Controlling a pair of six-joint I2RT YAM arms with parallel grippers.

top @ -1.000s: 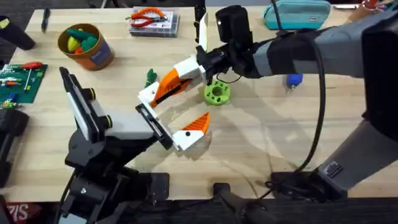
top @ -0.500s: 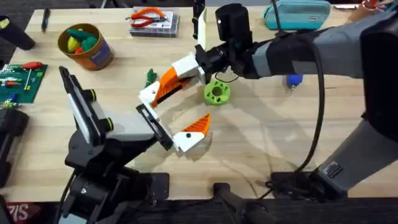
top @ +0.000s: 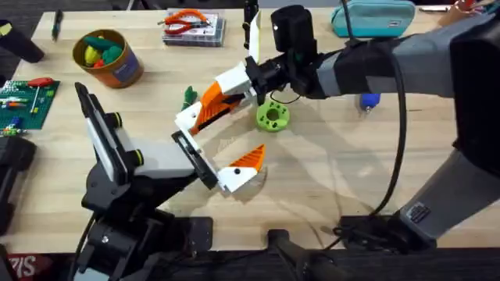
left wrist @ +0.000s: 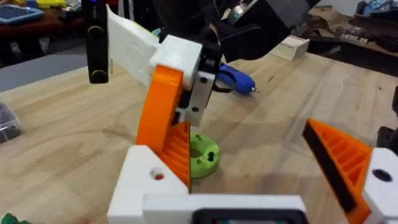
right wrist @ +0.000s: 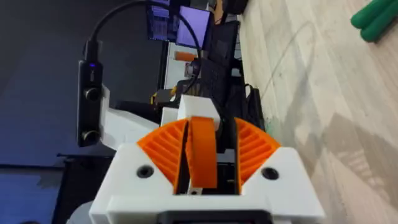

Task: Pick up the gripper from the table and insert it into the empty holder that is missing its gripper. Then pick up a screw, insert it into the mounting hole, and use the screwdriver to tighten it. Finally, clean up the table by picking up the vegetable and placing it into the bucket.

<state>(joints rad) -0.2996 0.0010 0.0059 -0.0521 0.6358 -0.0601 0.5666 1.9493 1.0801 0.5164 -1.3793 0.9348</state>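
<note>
The loose gripper finger, a white base with an orange ribbed pad, is held by my right gripper, which is shut on its orange pad. The finger's white base sits at the empty end of the holder on my left arm. My left gripper stands open, with its own orange finger far to the other side. A blue screwdriver lies right of centre. A small green vegetable lies just behind the held finger. The orange bucket stands at the back left.
A green round ring part sits beside the right gripper. A clear compartment box with orange pliers on it is at the back. A green circuit board lies at the left edge and a teal pouch at the back right.
The right gripper has shifted very slightly with the held finger. The left arm has not moved.
</note>
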